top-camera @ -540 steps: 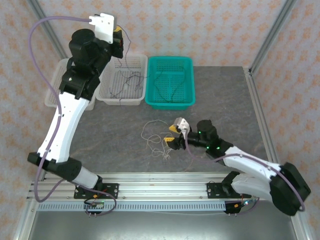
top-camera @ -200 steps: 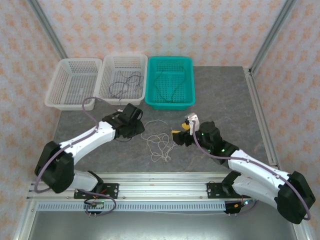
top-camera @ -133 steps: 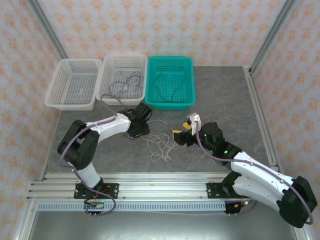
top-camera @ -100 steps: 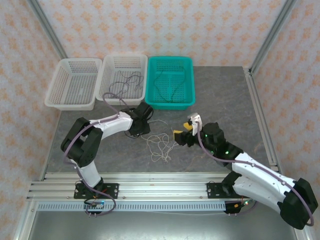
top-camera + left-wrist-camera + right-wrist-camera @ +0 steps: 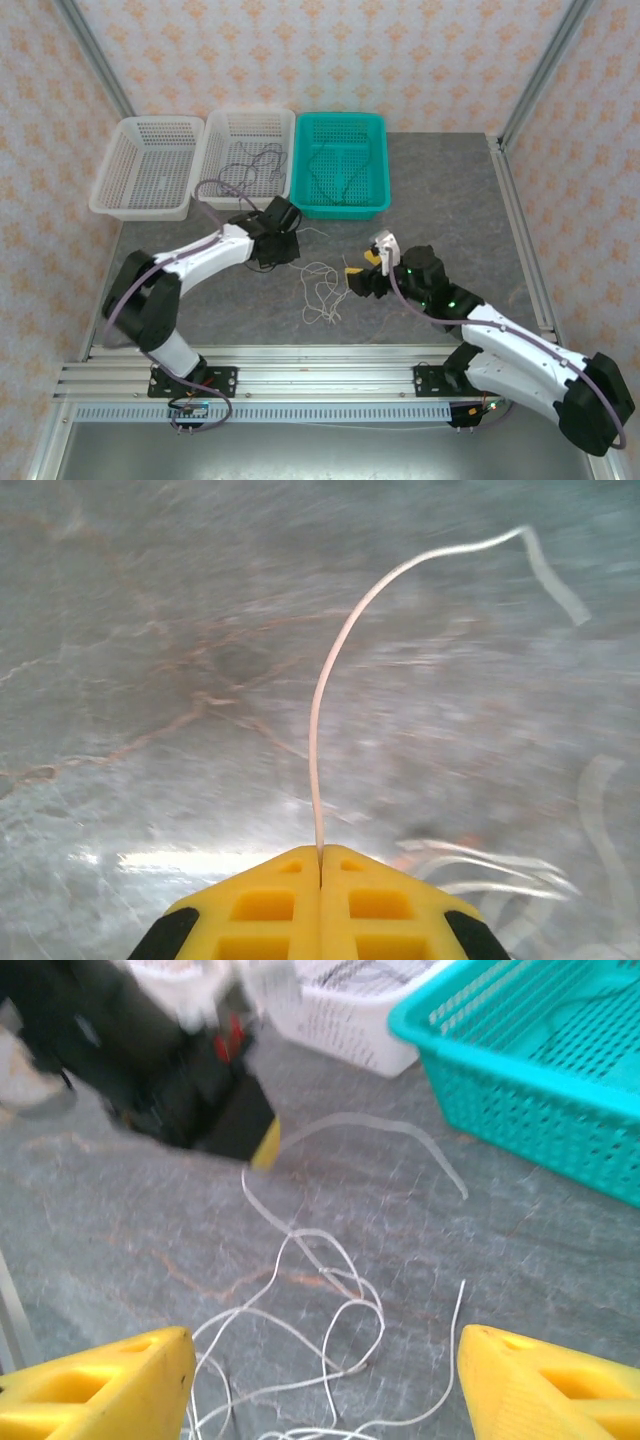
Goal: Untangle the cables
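Since the top view of a second ago, the left gripper [image 5: 287, 252] has swung in from the 9 o'clock side to the 10 o'clock edge of the tangle, and its jaws have gone from apart to together. In the left wrist view its yellow fingers [image 5: 250, 905] meet flush, clamped on one end of the whitish hair-thin cable [image 5: 318, 730].

Location of the work item: the rest of that cable lies in loose loops on the grey marbled table [image 5: 450, 200], between the two grippers and in front of the teal perforated plastic basket [image 5: 340, 117].

Governing relation: from the clamped end, the strand runs out toward 12 o'clock in the left wrist view, then bends to 2 o'clock. In the top view the loops sit at 4 o'clock from the left gripper and at 9 o'clock from the right gripper [image 5: 352, 280], just beside it. The right gripper's jaws stand wide apart and empty, and in its wrist view the loops lie between and ahead of its fingers [image 5: 110, 1380].

Judgement: the left arm holds the free end, while the right arm is nearer the loops. I expect a pull toward 10 o'clock to draw the strand along its own axis.
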